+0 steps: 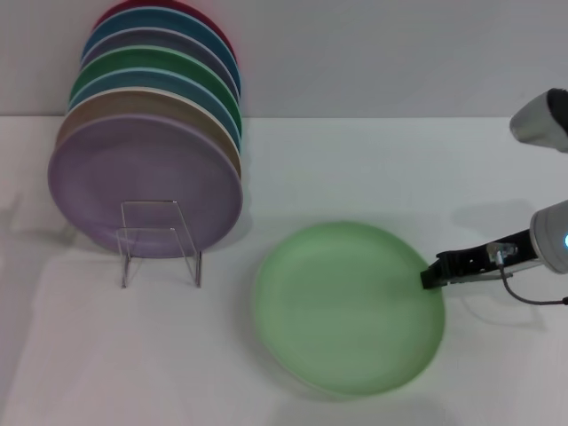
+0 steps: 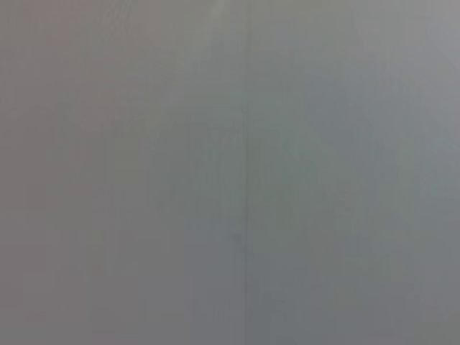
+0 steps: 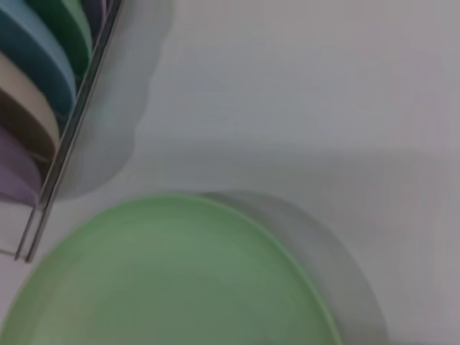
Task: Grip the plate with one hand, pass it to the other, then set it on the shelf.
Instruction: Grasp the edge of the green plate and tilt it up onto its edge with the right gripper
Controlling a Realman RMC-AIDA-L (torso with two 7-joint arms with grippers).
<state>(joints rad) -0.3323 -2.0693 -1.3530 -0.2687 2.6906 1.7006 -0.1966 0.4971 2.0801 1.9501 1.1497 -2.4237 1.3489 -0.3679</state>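
While I watch, right gripper (image 1: 429, 276) touches the plate (image 1: 348, 311) rim, shut on it | shelf (image 1: 160, 241) well apart | left gripper unseen

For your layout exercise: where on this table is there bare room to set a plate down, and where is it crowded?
Bare: the table behind the light green plate, and the front-left corner below the wire rack. Crowded: the rear left, with racked plates, and the plate's right rim, where the right pincer sits.

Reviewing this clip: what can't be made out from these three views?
- Left gripper: absent from the head view; the left wrist view shows only flat grey.
- Right gripper: at the plate's rim in the head view, shut on it; the right wrist view omits it.
- Shelf: rear loops hidden by standing plates.
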